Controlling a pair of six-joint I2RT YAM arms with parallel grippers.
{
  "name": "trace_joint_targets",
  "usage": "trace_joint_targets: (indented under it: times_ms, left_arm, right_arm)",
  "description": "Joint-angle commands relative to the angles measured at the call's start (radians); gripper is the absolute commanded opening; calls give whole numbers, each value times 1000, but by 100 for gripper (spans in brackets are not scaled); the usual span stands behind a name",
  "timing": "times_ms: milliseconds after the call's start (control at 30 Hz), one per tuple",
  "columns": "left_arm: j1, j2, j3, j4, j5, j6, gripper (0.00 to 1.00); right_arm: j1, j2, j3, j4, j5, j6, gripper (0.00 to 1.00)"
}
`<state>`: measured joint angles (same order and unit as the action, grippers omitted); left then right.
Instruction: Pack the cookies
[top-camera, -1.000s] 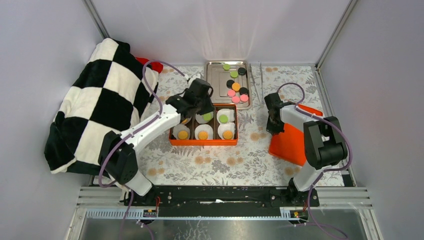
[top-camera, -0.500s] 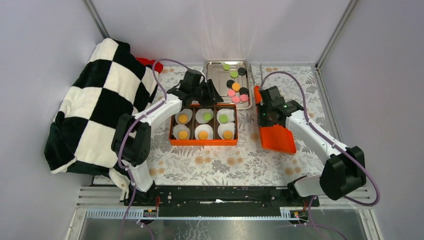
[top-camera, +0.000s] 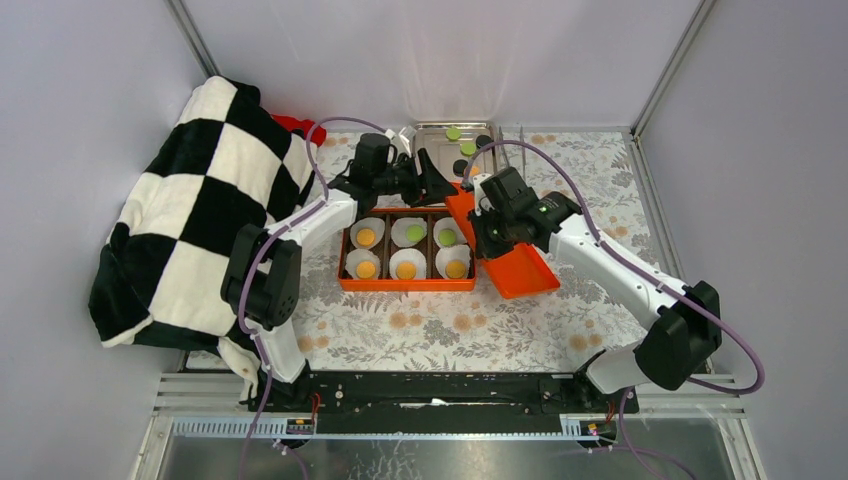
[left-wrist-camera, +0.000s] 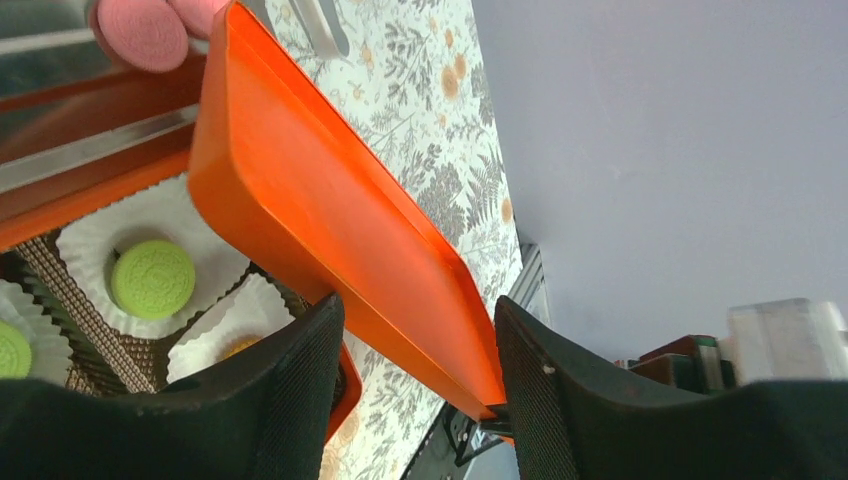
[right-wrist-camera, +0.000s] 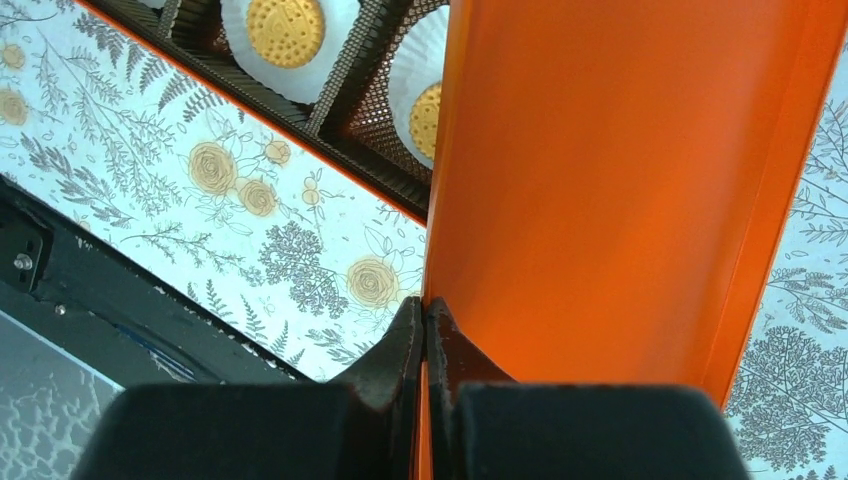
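Observation:
The orange box (top-camera: 405, 284) holds six white liners, each with a cookie: four orange (top-camera: 406, 269) and two green (top-camera: 447, 237). My right gripper (top-camera: 485, 230) is shut on the edge of the orange lid (top-camera: 522, 268), held tilted over the box's right end. In the right wrist view the fingers (right-wrist-camera: 400, 350) pinch the lid (right-wrist-camera: 600, 180) by its rim. My left gripper (top-camera: 436, 182) is open and empty behind the box. In the left wrist view its jaws (left-wrist-camera: 418, 306) stand apart with the lid (left-wrist-camera: 330, 220) beyond them, above a green cookie (left-wrist-camera: 152, 279).
A metal tray (top-camera: 430, 150) at the back holds loose green, black and pink cookies (top-camera: 467, 148), partly hidden by the arms. A pink one (left-wrist-camera: 140, 30) shows in the left wrist view. A black-and-white checked cloth (top-camera: 190, 210) covers the left side. Tweezers (top-camera: 521, 145) lie beside the tray.
My right arm has carried the orange lid leftward from the table's right side to the box's right end. My left gripper has pulled back from over the box toward the tray.

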<state>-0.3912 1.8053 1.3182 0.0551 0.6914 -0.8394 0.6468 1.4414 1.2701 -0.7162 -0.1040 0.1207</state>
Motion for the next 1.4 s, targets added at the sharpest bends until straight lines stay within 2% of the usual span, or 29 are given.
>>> trace_joint_targets:
  times_ms: [0, 433, 500, 600, 667, 800, 867, 900, 967, 1100, 1233, 1367]
  left_arm:
    - [4, -24, -55, 62, 57, -15, 63]
    - [3, -49, -130, 93, 70, -39, 63]
    - [2, -35, -114, 105, 75, -54, 55]
    - [2, -16, -98, 99, 90, -63, 29]
    - [2, -9, -88, 76, 88, -61, 15]
    - [3, -16, -76, 2, 65, -30, 1]
    - [3, -22, -60, -62, 33, -1, 0]
    - [4, -26, -49, -103, 15, 16, 0]
    - [7, -34, -22, -185, -34, 55, 0]
    - [52, -62, 14, -281, -113, 66, 0]
    - [124, -99, 43, -323, -171, 46, 0]
    - [185, -154, 47, -345, -177, 14, 0]
  right_arm:
    - [33, 3, 98, -11, -28, -68, 0]
    - [75, -1, 147, -16, -13, -89, 0]
    - [86, -3, 151, 4, -25, -82, 0]
    - [91, -1, 152, 17, -22, -82, 0]
    - [94, 0, 148, 27, -16, -80, 0]
    - [103, 5, 150, 46, 20, -70, 0]
    - [110, -2, 154, 56, 82, -58, 0]
    - [116, -10, 158, 62, 126, -55, 2]
    - [129, -45, 151, 92, 200, -48, 23]
    - [152, -154, 107, 158, 280, -64, 55]
    - [153, -248, 34, 232, 310, -8, 66]
    - [153, -310, -48, 303, 278, 81, 71]
